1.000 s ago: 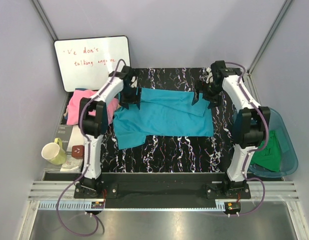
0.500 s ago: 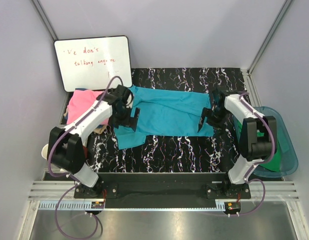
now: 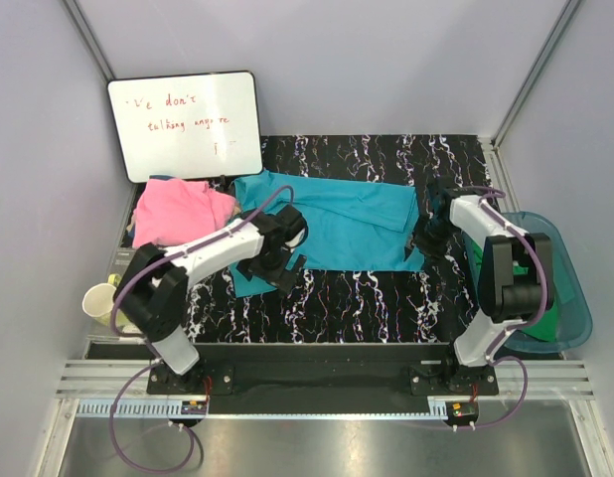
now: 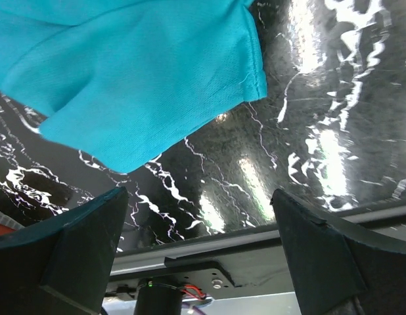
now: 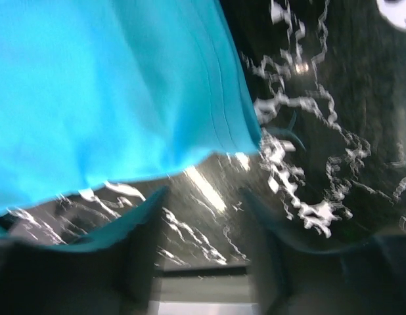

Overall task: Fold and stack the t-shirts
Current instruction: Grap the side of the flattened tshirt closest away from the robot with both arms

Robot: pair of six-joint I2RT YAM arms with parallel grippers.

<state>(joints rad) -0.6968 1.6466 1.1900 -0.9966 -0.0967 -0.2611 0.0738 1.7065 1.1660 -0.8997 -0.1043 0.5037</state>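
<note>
A teal-blue t-shirt [image 3: 332,224] lies spread on the black marbled table, with a folded layer along its far edge. My left gripper [image 3: 270,270] hovers at its near left corner, jaws wide open and nothing between them. In the left wrist view the gripper [image 4: 200,226] is over bare table, just short of the teal-blue t-shirt's hem [image 4: 131,79]. My right gripper [image 3: 423,243] is at the near right corner. The right wrist view is blurred, but that gripper [image 5: 203,230] shows its jaws apart over bare table beside the shirt's edge [image 5: 104,92]. A pink t-shirt [image 3: 176,214] lies at the left.
A whiteboard [image 3: 185,124] leans at the back left. A translucent blue tub [image 3: 570,283] off the table's right edge holds a green t-shirt [image 3: 537,308]. A yellow-green mug [image 3: 100,303] stands at the left, near the table's front edge.
Both arms have come from the shirt's far edge to its near corners. The left gripper has opened wide, and the right gripper's jaws have narrowed.
</note>
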